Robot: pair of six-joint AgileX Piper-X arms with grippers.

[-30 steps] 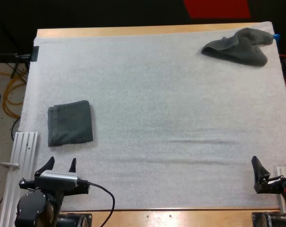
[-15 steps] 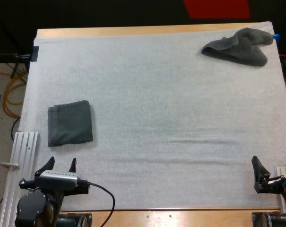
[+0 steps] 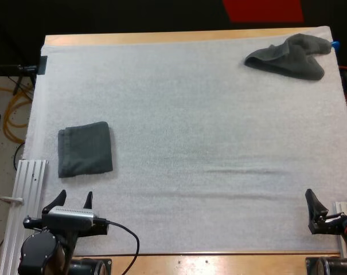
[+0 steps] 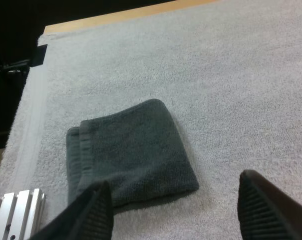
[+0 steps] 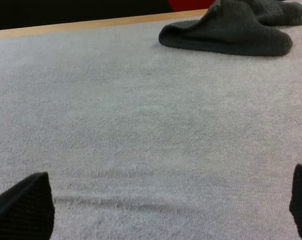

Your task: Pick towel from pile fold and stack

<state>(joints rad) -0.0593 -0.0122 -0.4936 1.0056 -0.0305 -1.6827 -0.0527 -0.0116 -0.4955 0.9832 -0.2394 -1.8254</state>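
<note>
**Desk:** Anything change over the last second?

**Me:** Nothing. I check the high view against the earlier ones and every item sits where it was. My left gripper (image 3: 74,199) waits at the near left corner of the table (image 3: 162,38), jaws apart and clear. The right gripper (image 3: 331,196) waits at the near right corner, jaws also apart with nothing between them.

**Desk:** And the towels?

**Me:** The crumpled towel (image 3: 291,57) lies in the far right corner, untouched. The folded towel (image 3: 85,148) lies flat by the left edge, just beyond my left gripper.

**Desk:** Meaning?

**Me:** I judge it a pause — the next pick hasn't begun, and the right arm must reach to the far edge.
</note>
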